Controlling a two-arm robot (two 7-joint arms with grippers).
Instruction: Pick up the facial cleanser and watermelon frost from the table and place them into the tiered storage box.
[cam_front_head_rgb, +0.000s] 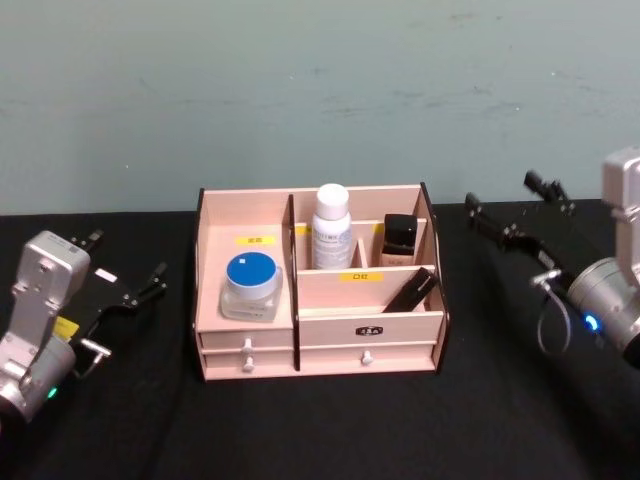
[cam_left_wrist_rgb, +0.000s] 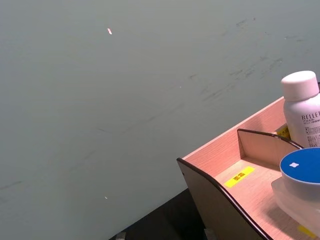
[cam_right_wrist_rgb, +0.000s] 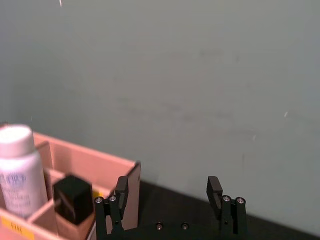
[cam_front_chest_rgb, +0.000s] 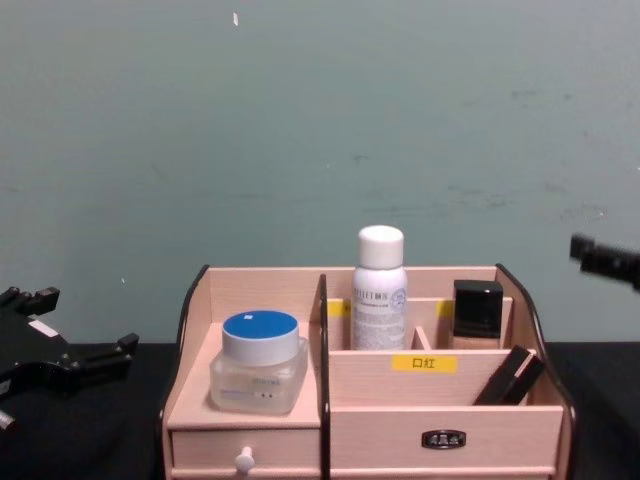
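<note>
Pale wood with dark-edged sides, the tiered storage box (cam_front_head_rgb: 318, 330) stands mid-worktop (cam_front_head_rgb: 320, 430), holding a blue-lidded jar (cam_front_head_rgb: 251, 285) in its left compartment, a white-capped bottle (cam_front_head_rgb: 332, 226) upright behind the middle divider, a black-capped bottle (cam_front_head_rgb: 400, 237) in the right rear slot and a slim black tube (cam_front_head_rgb: 408, 291) leaning in the front right compartment. The left gripper (cam_front_head_rgb: 128, 287) hangs released over the worktop left of the box. The right gripper (cam_front_head_rgb: 515, 215) hovers right of it, fingers (cam_right_wrist_rgb: 214, 187) spread and empty.

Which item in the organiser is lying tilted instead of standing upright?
The slim black tube, leaning in the front right compartment; the white bottle stands upright.
</note>
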